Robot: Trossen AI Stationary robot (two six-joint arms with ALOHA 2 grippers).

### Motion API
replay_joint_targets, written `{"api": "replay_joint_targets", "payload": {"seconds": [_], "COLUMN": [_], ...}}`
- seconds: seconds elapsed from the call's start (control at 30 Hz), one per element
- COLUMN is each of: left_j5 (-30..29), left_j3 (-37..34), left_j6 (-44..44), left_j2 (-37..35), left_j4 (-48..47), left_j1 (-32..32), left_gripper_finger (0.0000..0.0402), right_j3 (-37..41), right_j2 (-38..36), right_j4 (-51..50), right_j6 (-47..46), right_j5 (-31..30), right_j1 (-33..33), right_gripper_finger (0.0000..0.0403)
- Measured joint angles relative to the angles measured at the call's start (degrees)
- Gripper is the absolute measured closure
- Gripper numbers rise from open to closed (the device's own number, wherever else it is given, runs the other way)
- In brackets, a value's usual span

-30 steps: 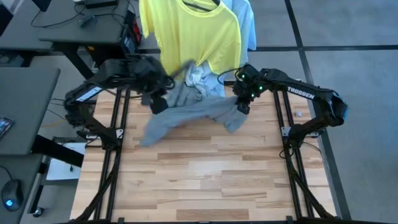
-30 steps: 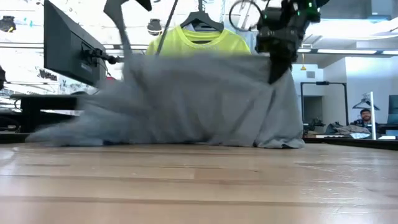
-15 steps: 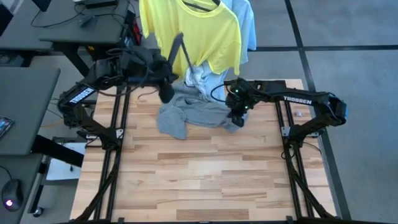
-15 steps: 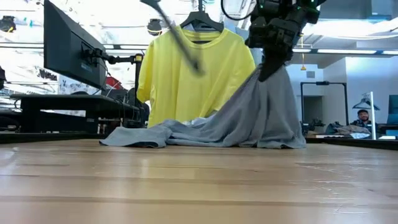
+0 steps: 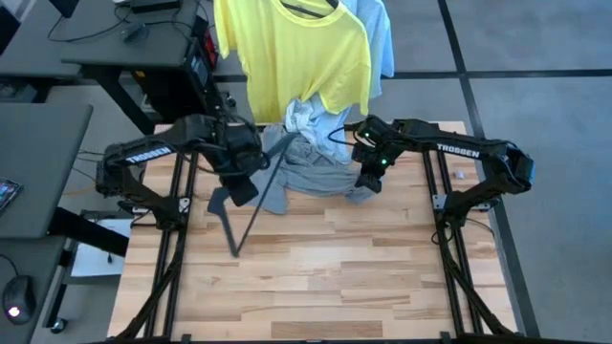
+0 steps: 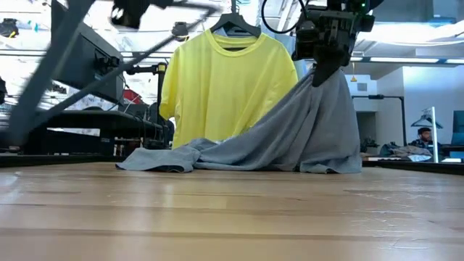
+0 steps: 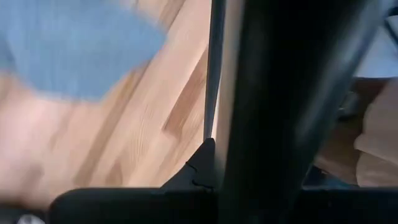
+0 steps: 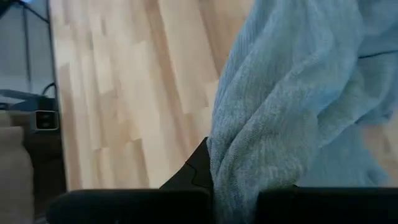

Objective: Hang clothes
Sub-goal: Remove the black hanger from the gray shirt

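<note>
Presently, left gripper (image 5: 239, 182): it is being held above the table's (image 5: 316, 277) left half, near the far edge, with its fingers clamped together on a thin black hanger (image 5: 251, 212).
Hanger: it is being carried tilted, its long bars being seen slanting from the left gripper toward the middle of the table; in the low view it is being shown as blurred dark bars (image 6: 87, 54) across the upper left.
Right gripper (image 5: 371, 175): it is being held above the far edge of the table, right of centre, its fingers pinched shut on a fold of the grey T-shirt (image 5: 320, 172).
Grey T-shirt: one side is being lifted off the wood by the right gripper, so that the cloth (image 6: 290, 138) is being draped down from it in a slope; the rest is being left lying on the table by the far edge, between the two grippers.
Neon-yellow T-shirt (image 5: 292, 48): it is being kept on a black hanger beyond the far edge of the table.
Light-blue shirt (image 5: 379, 38): it is being kept hanging just beside the yellow one, mostly hidden behind it.
</note>
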State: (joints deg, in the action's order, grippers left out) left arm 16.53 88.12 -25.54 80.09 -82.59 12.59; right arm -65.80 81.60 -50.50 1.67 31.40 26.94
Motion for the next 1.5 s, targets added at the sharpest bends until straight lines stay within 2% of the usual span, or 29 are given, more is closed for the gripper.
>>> {"api": "replay_joint_targets", "payload": {"seconds": [0.23,0.37,0.47,0.6,0.87,1.13,1.23,1.33,1.5], "left_j5": [1.7,1.5,2.2,3.5,4.2,-1.8,-2.9,-5.4,-5.5], "left_j3": [-26.5,-35.5,-38.9,-38.2,-29.1,-21.1,-20.1,-19.6,-19.5], "left_j6": [-16.0,-21.4,-21.1,-19.2,-17.1,-8.0,-3.6,0.8,7.8], "left_j2": [-10.8,-13.3,-13.3,-13.5,-13.5,-13.5,-13.5,-13.5,-13.5], "left_j4": [17.4,18.1,18.1,18.2,17.6,17.7,17.8,19.3,26.2], "left_j1": [0.4,0.2,0.3,1.4,4.7,11.0,14.9,18.4,23.8], "left_gripper_finger": [0.0395,0.0379,0.0368,0.0342,0.0304,0.0302,0.0302,0.0302,0.0302], "right_j3": [0.0,0.0,0.0,0.0,-1.0,-2.0,-2.1,-2.3,-9.9], "right_j2": [0.0,0.0,0.0,0.0,0.0,0.1,0.2,0.2,0.0], "right_j4": [0.4,0.8,3.0,4.0,6.1,12.9,13.8,16.4,16.8], "right_j6": [0.3,2.1,3.1,3.2,1.8,-3.5,-8.0,-9.9,-14.4], "right_j5": [0.2,0.2,0.2,0.1,-0.2,-0.3,-0.3,-1.7,-1.3], "right_j1": [-0.9,-1.1,-1.1,-1.3,-0.2,2.1,3.6,6.0,11.9], "right_gripper_finger": [0.0357,0.0355,0.0354,0.0354,0.0354,0.0350,0.0327,0.0288,0.0226]}}
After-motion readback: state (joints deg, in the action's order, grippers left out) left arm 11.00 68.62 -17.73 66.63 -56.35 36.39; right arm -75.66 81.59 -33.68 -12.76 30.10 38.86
